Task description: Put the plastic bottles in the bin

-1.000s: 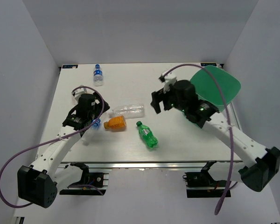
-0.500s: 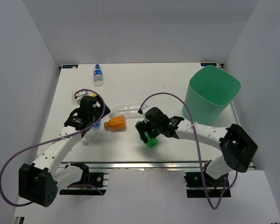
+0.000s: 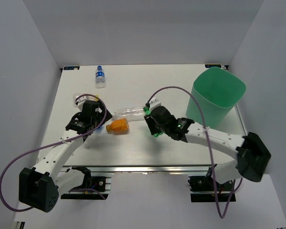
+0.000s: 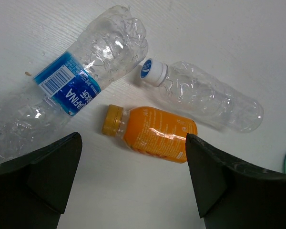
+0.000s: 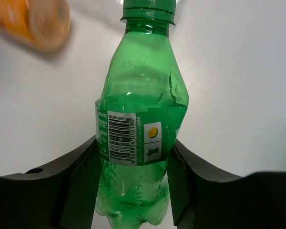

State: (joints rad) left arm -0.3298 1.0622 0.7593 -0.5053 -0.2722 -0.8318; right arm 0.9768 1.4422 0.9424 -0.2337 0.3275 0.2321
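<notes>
My right gripper [image 3: 155,125] is shut on the green bottle [image 5: 140,105], its jaws pressing both sides of the label; the cap points away from the wrist. In the top view only the green ends [image 3: 156,135] stick out from under it. The orange bottle [image 4: 155,134] lies on its side just beyond my left gripper [image 4: 133,176], which hangs open with nothing between its fingers [image 4: 214,171]. A plain clear bottle [image 4: 209,100] and a crushed blue-labelled bottle [image 4: 81,81] lie beside the orange one. Another blue-labelled bottle [image 3: 100,76] lies at the far left. The mint-green bin [image 3: 209,109] stands far right.
The white table [image 3: 181,81] ends in side walls left, right and behind. The orange bottle [image 3: 118,126] and clear bottle [image 3: 129,113] lie between the two grippers. A purple cable [image 3: 171,88] arcs over the right arm.
The right arm swung from beside the bin down to the green bottle, shut on it and carried it a little away from the near edge. The left gripper barely moved.
</notes>
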